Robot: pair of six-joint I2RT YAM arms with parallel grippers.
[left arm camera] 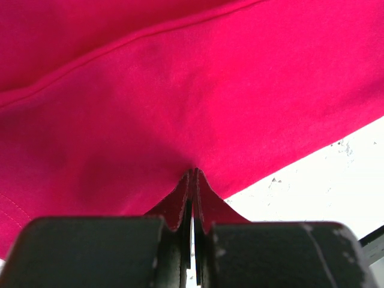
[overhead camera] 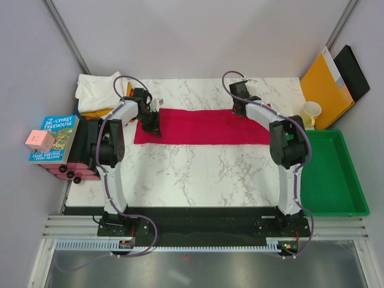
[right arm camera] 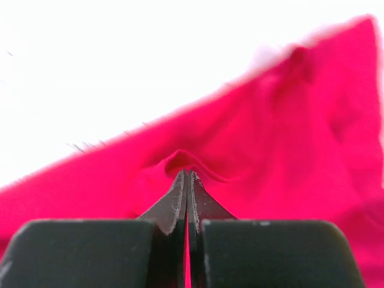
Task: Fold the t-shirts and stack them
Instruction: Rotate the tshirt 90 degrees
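Observation:
The crimson red t-shirt [overhead camera: 204,127] lies as a long flat band across the far half of the marble table. My left gripper [overhead camera: 155,129] is shut on its left end; in the left wrist view the closed tips [left arm camera: 193,173] pinch the red cloth [left arm camera: 180,102] near its edge. My right gripper [overhead camera: 239,110] is shut on the band's far edge towards the right; in the right wrist view the tips [right arm camera: 186,174] pinch a small raised fold of the red cloth [right arm camera: 288,150]. A pile of white and orange t-shirts [overhead camera: 99,93] sits at the back left corner.
A green plastic tray [overhead camera: 336,180] stands right of the table. An orange-yellow envelope [overhead camera: 324,84], a black folder [overhead camera: 355,71] and a pale cup [overhead camera: 311,113] are at the back right. A book [overhead camera: 55,138] with a pink cube [overhead camera: 39,141] lies at the left.

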